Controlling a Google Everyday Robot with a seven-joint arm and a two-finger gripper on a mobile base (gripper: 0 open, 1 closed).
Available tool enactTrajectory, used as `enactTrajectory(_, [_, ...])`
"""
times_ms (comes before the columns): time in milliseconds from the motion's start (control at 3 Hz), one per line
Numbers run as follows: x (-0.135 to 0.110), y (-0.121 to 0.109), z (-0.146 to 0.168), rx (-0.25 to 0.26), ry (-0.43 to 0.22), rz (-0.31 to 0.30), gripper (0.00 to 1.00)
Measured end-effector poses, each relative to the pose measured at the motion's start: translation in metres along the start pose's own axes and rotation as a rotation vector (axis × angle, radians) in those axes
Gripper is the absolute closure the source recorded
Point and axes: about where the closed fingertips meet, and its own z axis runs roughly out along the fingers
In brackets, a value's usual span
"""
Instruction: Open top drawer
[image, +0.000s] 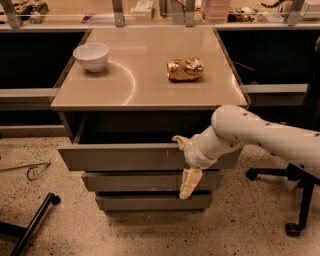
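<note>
Tool (182, 161) at top drawer (120, 157) front; bowl (91, 56) left, packet (185, 69) right on tabletop (145, 87)

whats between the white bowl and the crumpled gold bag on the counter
Just bare tan countertop between white bowl and crumpled gold bag, camera view; the claw is at the front of the pulled-out grey top drawer.
</note>
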Motion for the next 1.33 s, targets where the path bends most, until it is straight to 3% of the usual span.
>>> enactTrajectory(333, [-0.002,0.000,-0.003,0.000,0.000,0.001,0.00])
enactTrajectory(667, [-0.022,0.024,-0.029,0.076,-0.021,0.046,0.00])
enactTrajectory(1000, [-0.012,0.131,-0.050,0.101,0.012,0.150,0.00])
enactTrajectory(1333, [-0.015,0.121,-0.048,0.106,0.009,0.138,0.00])
